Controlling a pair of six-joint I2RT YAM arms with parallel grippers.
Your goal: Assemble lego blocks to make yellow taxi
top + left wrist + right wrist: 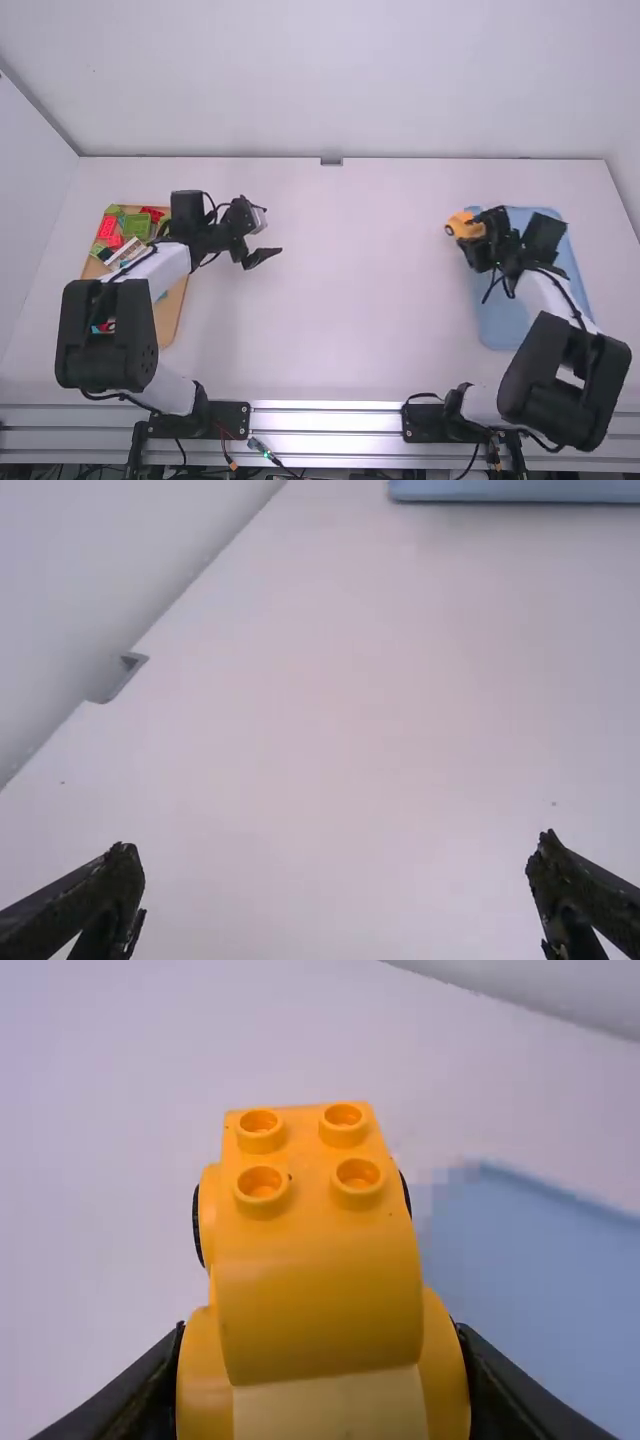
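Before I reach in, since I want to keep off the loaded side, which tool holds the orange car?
The right tool, shut on the orange car beside the blue tray; the left tool stands open with nothing between its fingers.

Smooth, softly glossy plastic on yellow car; plastic blocks; smooth, plastic-looking blue tray; smooth, matt tabletop; metal rails with sheen; left gripper rough-looking, matt at fingertips.

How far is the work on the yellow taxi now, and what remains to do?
The yellow car looks mostly assembled, wheels included. The right gripper holds it near the blue tray; the left gripper is empty. Probably left: setting it down, perhaps topping its four bare studs.
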